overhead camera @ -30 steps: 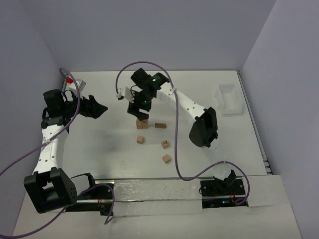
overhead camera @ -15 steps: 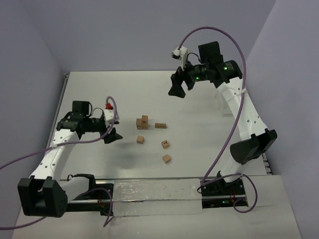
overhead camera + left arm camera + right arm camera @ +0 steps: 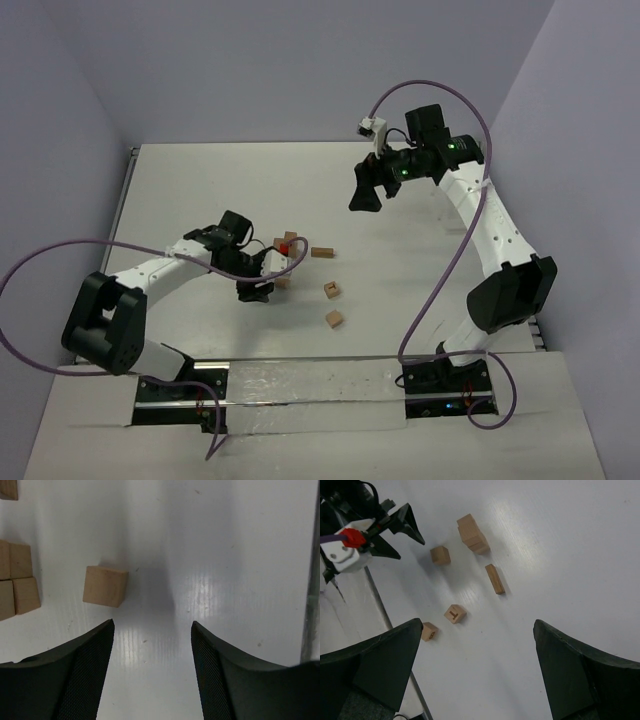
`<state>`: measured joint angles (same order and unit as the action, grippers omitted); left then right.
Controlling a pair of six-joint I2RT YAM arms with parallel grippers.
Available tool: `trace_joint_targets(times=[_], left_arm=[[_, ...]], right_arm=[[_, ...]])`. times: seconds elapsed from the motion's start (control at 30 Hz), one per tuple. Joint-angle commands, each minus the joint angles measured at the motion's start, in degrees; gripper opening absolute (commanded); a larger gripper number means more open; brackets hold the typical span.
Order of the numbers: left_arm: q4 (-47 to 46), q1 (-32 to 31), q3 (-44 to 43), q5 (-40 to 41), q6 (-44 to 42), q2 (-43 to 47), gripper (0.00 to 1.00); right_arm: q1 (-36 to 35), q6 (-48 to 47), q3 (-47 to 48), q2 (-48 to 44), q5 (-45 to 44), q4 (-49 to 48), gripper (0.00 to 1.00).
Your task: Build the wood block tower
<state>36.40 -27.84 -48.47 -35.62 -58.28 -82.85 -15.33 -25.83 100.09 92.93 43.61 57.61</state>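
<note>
A short tower of tan wood blocks stands mid-table, partly hidden by my left wrist; it also shows in the right wrist view. Loose wood blocks lie around it: a flat cuboid, a cube, a cube with a T mark and a cube. My left gripper is open and empty, low over the table just left of the nearest cube. In the left wrist view the left gripper has bare table between its jaws. My right gripper is open, empty and high at the far right, also seen in its own view.
The grey walls close the table at the back and both sides. A purple cable loops from each arm. The metal base rail runs along the near edge.
The right gripper left the tower and rose to the far right. The left arm swung from the left side to the centre and came down beside the cube.
</note>
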Motion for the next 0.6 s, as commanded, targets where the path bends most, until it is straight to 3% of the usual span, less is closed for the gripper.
trace_joint_targets(times=[0.0, 0.57], left_arm=[[-5.2, -0.7, -4.2, 2.5, -3.5, -4.0, 0.68], [-9.0, -1.9, -7.7, 3.8, -5.2, -10.6, 0.64]], right_arm=[[0.2, -0.7, 1.6, -3.4, 2.5, -0.7, 1.0], [0.2, -2.5, 0.7, -2.9, 3.8, 0.9, 1.0]])
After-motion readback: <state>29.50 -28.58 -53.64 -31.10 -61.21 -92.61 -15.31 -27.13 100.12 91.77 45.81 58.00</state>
